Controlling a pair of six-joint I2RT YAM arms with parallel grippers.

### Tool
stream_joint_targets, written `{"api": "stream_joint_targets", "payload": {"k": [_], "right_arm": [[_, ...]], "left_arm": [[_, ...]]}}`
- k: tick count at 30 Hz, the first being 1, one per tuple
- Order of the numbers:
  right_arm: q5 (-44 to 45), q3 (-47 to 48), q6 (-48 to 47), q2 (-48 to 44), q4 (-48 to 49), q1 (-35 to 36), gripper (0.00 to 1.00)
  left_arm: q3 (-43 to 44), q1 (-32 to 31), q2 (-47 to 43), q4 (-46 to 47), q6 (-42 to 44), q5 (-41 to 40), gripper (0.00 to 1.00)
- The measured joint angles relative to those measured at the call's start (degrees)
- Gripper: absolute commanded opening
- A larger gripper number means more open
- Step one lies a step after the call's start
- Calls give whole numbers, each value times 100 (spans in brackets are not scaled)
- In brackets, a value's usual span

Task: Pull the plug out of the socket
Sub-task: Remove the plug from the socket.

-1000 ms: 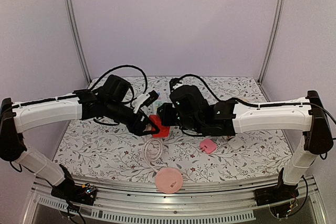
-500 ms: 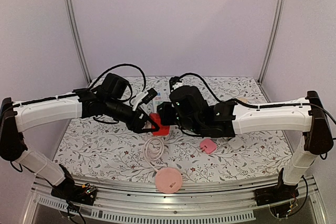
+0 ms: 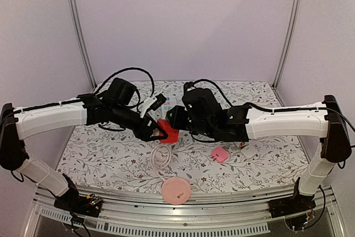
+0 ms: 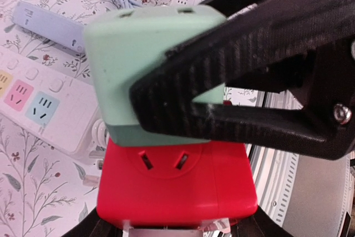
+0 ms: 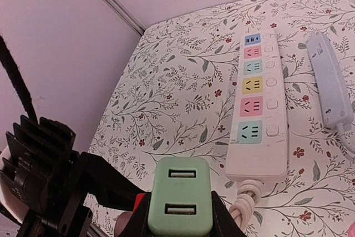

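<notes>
A: Plug (image 4: 150,70) position?

B: Pale green block, sitting on top of the red socket (image 4: 177,187). No prongs show at the seam, so I judge it fully seated. The pair seems to be held up off the desk (image 5: 183,98), in front of the white power strip (image 5: 256,109).

A: Pincers?

B: The left pincer (image 4: 169,225) pinches the socket from below. Only its fingertips show at the bottom corners. The right pincer (image 5: 180,215) is pressed onto the plug's two flat sides, USB face up between the fingers.

A: How will it handle?

B: Hard moulded plastic, probably light and stiff, so it won't give under a squeeze. The faces look smooth, and I expect they're slippery, so the fingers could slide off before the prongs let go. The resistance is likely all friction inside the socket.

A: Best hold?

B: Flat on opposite sides, well down the body, not on the rounded corners. Pull straight along the prongs — rocking risks bending them. The socket needs an equally firm counter-hold.
</notes>
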Motion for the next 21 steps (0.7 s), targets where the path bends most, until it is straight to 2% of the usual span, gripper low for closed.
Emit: {"api": "stream_joint_targets", "payload": {"k": [13,21], "right_arm": [[-203,-15,225,4,-20,-66,0],[-225,-92,87,4,264,-50,0]], "left_arm": [[0,-50,-2,-42,7,-149,31],[0,184,0,-26,-157,299,31]]}}
